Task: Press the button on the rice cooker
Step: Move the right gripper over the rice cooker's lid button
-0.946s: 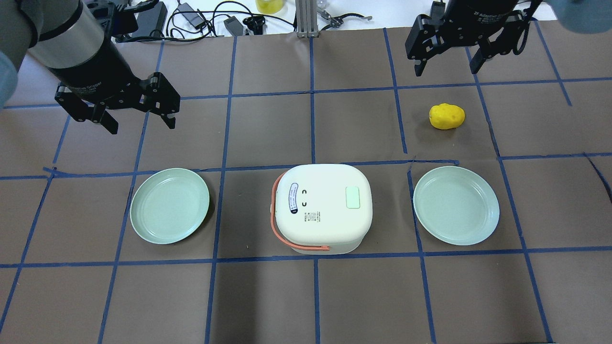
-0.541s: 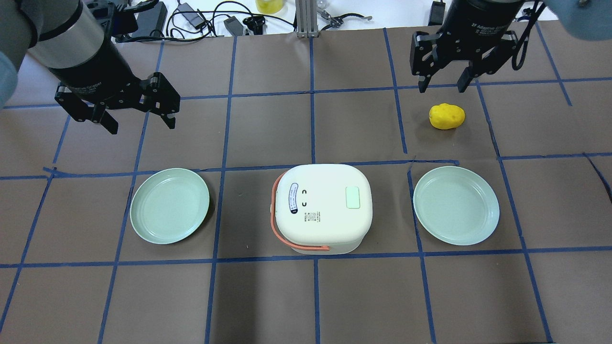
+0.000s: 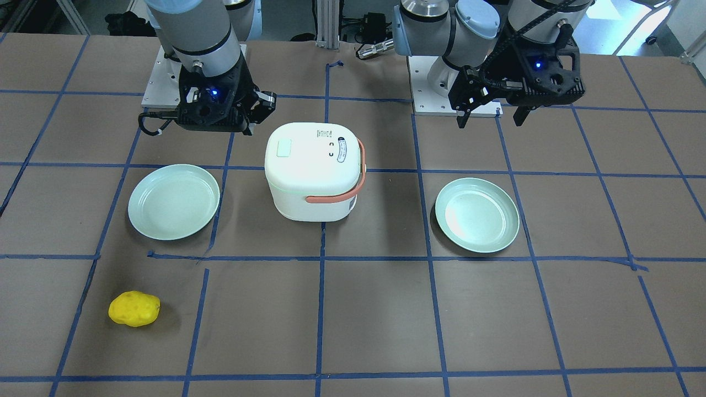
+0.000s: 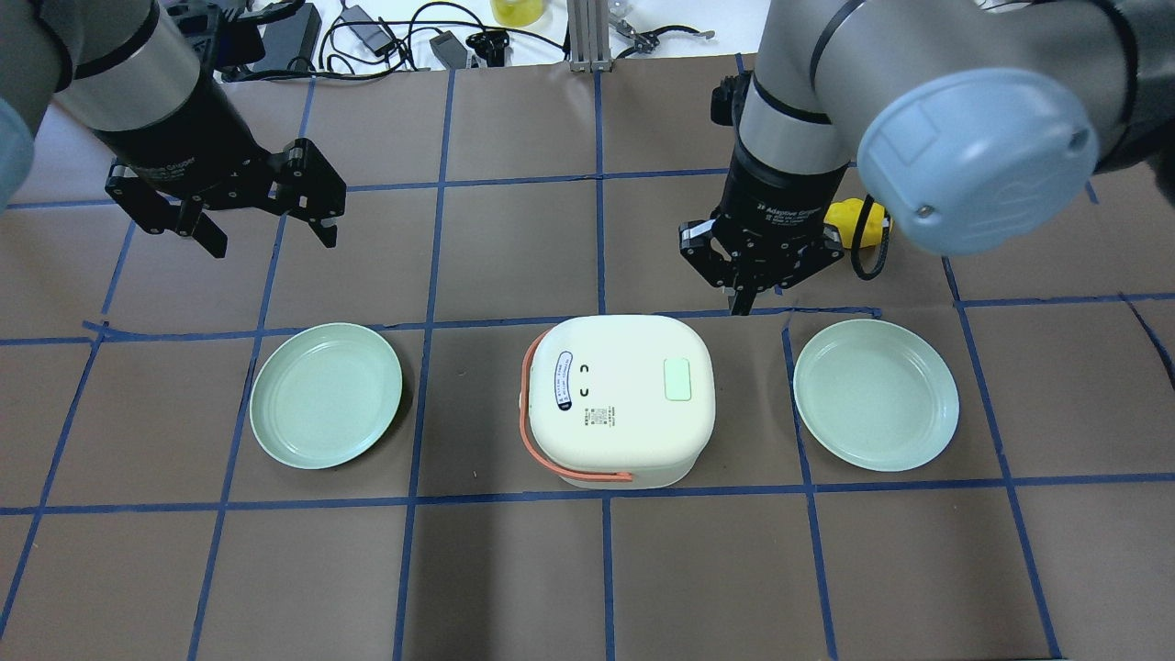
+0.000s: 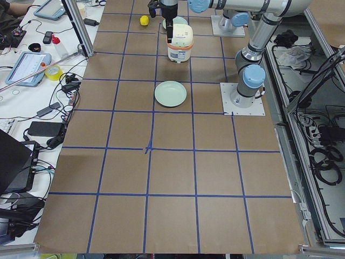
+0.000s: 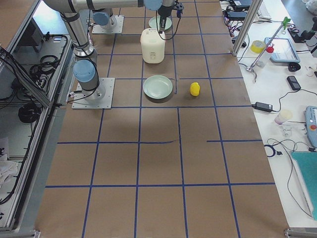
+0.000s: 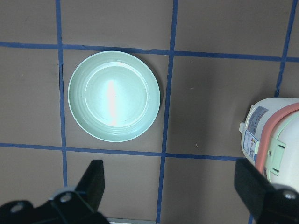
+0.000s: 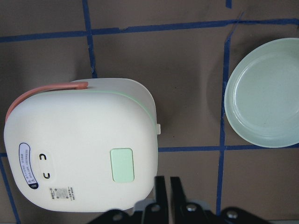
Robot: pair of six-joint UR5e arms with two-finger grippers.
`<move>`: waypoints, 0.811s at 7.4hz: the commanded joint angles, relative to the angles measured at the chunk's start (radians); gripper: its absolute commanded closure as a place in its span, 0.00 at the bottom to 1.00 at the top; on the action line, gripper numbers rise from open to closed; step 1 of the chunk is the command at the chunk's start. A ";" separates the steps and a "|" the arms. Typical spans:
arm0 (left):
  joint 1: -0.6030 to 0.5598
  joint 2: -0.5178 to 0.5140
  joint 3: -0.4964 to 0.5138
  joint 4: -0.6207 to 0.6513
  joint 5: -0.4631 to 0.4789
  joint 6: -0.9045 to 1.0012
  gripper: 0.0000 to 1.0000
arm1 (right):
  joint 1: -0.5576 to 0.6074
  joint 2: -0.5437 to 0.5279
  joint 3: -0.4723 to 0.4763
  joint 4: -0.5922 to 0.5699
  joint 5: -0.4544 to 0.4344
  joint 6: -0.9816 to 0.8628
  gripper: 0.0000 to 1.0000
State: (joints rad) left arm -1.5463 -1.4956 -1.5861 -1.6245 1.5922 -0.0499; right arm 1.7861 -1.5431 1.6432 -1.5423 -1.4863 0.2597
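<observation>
The right tool (image 4: 739, 301), pressed together into one poking tip, hangs beside the rice cooker (image 4: 620, 413) near its green button (image 4: 677, 379); the left tool (image 4: 274, 240) hangs spread, well apart.

I read "Adaptive Gripper" in white on the black body above the right gripper (image 4: 740, 307); the same words, fainter, above the left gripper (image 4: 274, 240); the oval label (image 4: 559, 376) on the rice cooker (image 4: 633, 431), across the lid from the right gripper's tips, is too small to read.
</observation>
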 commanded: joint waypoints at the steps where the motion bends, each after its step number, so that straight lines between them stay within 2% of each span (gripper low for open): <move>1: 0.000 0.000 0.000 0.000 0.000 0.001 0.00 | 0.073 0.000 0.108 -0.158 -0.014 0.084 0.86; 3: 0.000 0.000 0.000 0.000 0.000 -0.001 0.00 | 0.090 0.000 0.173 -0.237 -0.022 0.087 0.85; 6: 0.000 0.000 0.000 0.000 0.000 -0.001 0.00 | 0.124 0.011 0.190 -0.254 -0.034 0.089 0.85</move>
State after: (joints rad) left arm -1.5463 -1.4956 -1.5861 -1.6245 1.5923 -0.0500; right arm 1.8885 -1.5382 1.8255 -1.7821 -1.5170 0.3474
